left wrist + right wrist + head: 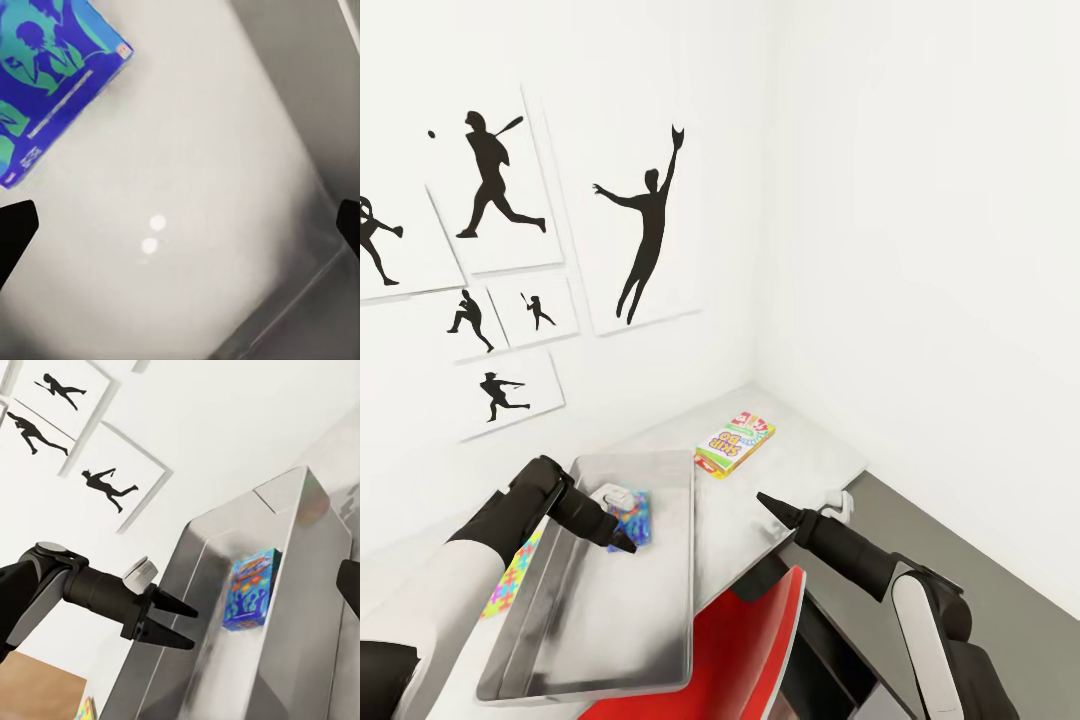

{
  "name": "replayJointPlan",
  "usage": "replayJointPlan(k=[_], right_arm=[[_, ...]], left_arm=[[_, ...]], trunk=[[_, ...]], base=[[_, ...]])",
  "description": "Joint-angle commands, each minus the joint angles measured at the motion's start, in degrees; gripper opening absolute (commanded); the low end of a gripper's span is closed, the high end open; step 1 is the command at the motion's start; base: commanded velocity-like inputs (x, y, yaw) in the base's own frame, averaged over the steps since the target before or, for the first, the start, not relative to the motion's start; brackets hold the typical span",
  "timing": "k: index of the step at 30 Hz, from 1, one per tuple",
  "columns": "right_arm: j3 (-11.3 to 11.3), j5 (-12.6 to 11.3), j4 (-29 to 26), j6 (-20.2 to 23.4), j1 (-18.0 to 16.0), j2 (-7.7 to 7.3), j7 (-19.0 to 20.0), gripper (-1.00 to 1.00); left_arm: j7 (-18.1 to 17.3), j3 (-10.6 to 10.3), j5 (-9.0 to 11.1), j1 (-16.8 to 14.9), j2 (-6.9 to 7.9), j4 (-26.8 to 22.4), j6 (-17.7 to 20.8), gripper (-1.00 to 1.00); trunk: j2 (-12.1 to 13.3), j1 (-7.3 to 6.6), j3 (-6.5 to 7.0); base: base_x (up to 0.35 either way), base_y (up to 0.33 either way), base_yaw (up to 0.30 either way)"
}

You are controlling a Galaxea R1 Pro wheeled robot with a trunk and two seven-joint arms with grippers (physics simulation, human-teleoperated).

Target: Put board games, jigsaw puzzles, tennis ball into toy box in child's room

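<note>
Left gripper (622,545) over open toy box (660,640), fingers apart, empty.
Blue box (634,518) lies flat on the box floor just beyond the fingertips. Yellow board game (735,441) sits well past it near the table (815,455) corner. Right gripper (768,500), fingers wide apart, hovers beside the toy box's rim.

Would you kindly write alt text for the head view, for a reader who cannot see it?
The left hand, open, hangs inside a grey metal toy box holding a blue box. The yellow Skip-Bo game lies on the table behind it.
</note>
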Motion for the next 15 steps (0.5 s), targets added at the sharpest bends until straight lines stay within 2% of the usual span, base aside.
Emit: replayJointPlan(k=[1, 13, 15], right_arm=[[-0.1, -0.1, 0.0, 0.4, -0.1, 0.06, 0.2, 1.0], [-0.1, -0.1, 0.0, 0.4, -0.1, 0.06, 0.0, 1.0], [-0.1, -0.1, 0.0, 0.4, -0.1, 0.06, 0.0, 1.0]], left_arm=[[-0.5, -0.1, -0.5, -0.1, 0.03, -0.1, 0.4, 1.0], [-1.3, -0.1, -0.3, -0.1, 0.5, -0.1, 0.3, 1.0], [-2.0, 0.9, -0.1, -0.1, 0.64, -0.2, 0.1, 1.0]], trunk=[[-0.1, 0.04, -0.13], [-0.1, 0.04, -0.13], [-0.1, 0.04, -0.13]], base=[[0.0, 0.0, 0.0], [0.0, 0.0, 0.0], [0.0, 0.0, 0.0]])
